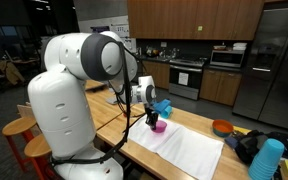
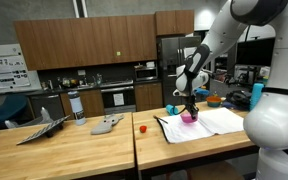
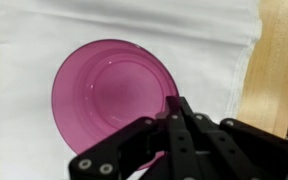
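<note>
While the arm bends down over the worktop [image 1: 109, 118] in an exterior view, we see the tool [image 1: 151, 112] holding a pink cup [image 1: 158, 126]. The cup hangs just above a white cloth [image 1: 189, 148], and an orange bowl [image 1: 222, 127] sits well apart from it. In an exterior view the tool [image 2: 189, 106] hangs straight over the cup [image 2: 188, 118], its tips at the rim. A small red thing [image 2: 141, 128] lies on bare wood, apart from the cloth [image 2: 219, 122]. In the wrist view we look down into the upright cup [image 3: 109, 95] above the cloth [image 3: 214, 40]. The tool [image 3: 178, 108] reaches in from the bottom edge, its fingers [image 3: 169, 135] nearly together at the rim. They pinch the wall.
</note>
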`<state>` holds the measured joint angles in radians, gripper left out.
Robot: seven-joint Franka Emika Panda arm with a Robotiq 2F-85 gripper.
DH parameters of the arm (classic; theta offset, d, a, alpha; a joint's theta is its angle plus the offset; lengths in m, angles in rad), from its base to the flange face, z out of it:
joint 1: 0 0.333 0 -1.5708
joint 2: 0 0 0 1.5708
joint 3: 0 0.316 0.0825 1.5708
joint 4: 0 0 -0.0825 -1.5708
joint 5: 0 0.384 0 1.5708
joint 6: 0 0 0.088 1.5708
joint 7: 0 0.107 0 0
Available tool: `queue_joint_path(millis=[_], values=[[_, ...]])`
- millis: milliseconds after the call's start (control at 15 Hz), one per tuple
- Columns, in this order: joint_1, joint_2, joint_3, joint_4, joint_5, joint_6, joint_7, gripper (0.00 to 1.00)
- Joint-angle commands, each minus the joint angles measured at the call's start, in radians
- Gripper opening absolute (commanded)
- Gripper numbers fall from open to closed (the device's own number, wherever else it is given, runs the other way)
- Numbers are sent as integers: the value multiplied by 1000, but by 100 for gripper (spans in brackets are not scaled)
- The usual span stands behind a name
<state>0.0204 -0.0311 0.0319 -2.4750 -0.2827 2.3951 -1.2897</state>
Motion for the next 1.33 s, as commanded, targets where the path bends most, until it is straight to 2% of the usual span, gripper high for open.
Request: queue_joint_path(millis=[0, 133, 600, 867, 1267], values=[[6, -111, 0, -101, -104, 29, -10, 1], [2, -145, -10, -144, -138, 70, -41, 1], [-14, -224, -61, -287, -138, 215, -129, 1], [-55, -225, -97, -320, -158, 256, -121, 1], [-113, -176, -134, -297, -199, 302, -118, 1]])
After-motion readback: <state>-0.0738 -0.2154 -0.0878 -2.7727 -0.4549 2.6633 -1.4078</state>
